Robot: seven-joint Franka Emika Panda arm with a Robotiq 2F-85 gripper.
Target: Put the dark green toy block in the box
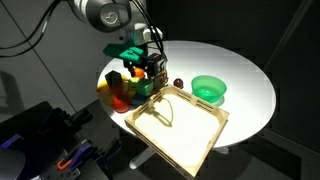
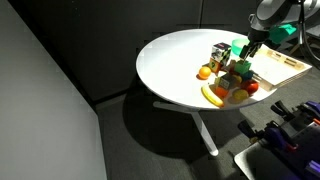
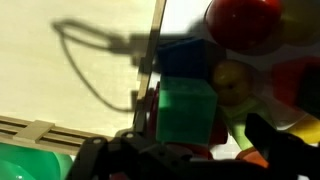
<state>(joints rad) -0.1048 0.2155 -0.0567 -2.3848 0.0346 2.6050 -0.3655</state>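
Tool (image 1: 152,67) is down low over the toy pile (image 1: 122,88) on the left of the worktop (image 1: 245,65), jaws spread and not gripping; in the wrist view the dark green toy block (image 3: 185,110) sits between them, just outside the box (image 1: 190,132), bright green bowl (image 1: 209,88) at bottom left

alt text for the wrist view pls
A green block sits centre frame just beyond the blurred dark fingers, among red, blue and yellow toys. The light wooden tray fills the left, with a green bowl in the bottom corner.
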